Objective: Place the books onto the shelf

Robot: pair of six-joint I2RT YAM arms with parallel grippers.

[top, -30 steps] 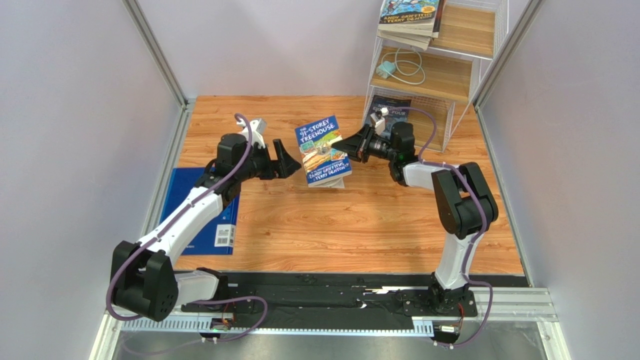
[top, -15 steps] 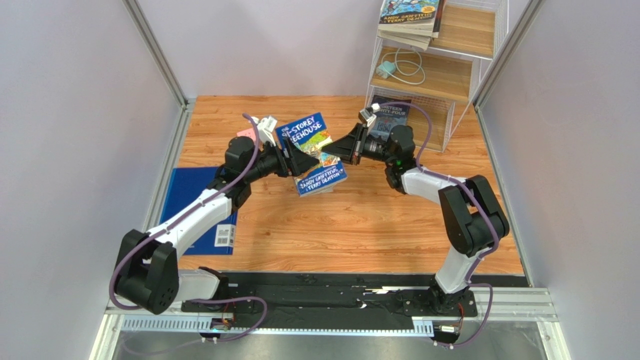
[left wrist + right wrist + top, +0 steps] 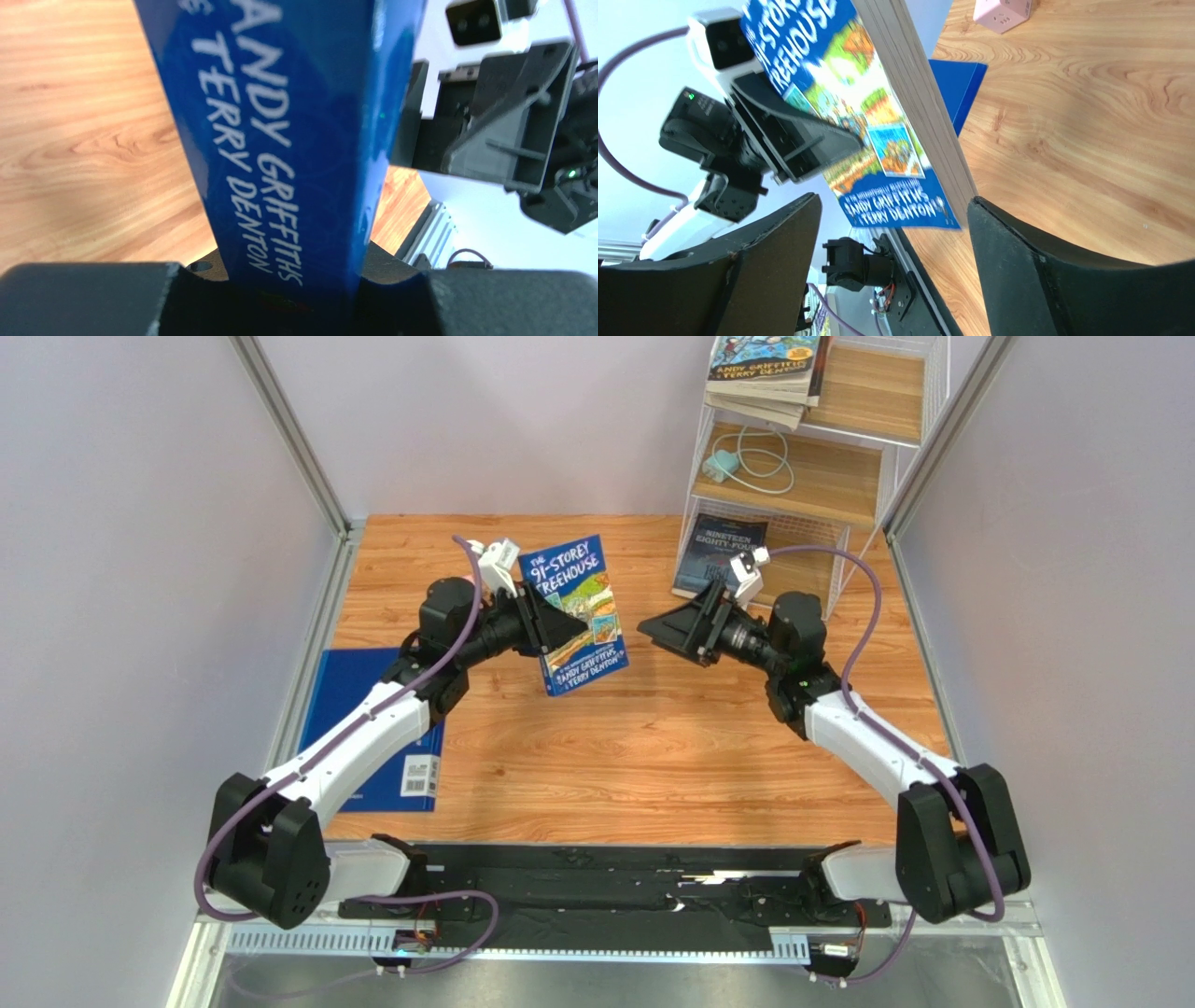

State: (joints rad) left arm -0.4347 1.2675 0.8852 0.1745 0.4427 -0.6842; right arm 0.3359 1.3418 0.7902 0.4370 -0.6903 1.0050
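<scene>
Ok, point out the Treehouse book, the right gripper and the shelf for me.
Treehouse book [image 3: 564,571], top view, title on front cover.
right gripper [image 3: 659,633], top view, between its fingertips.
shelf [image 3: 846,483], top view, middle board.

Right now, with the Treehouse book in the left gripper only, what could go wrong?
1. The left gripper pinches the 91-Storey Treehouse book by its spine edge alone, tilted above the table. The thin paperback might pivot or slip out.
2. The open right gripper sits close by, between the book and the shelf. Carrying the book that way could clip it.
</scene>
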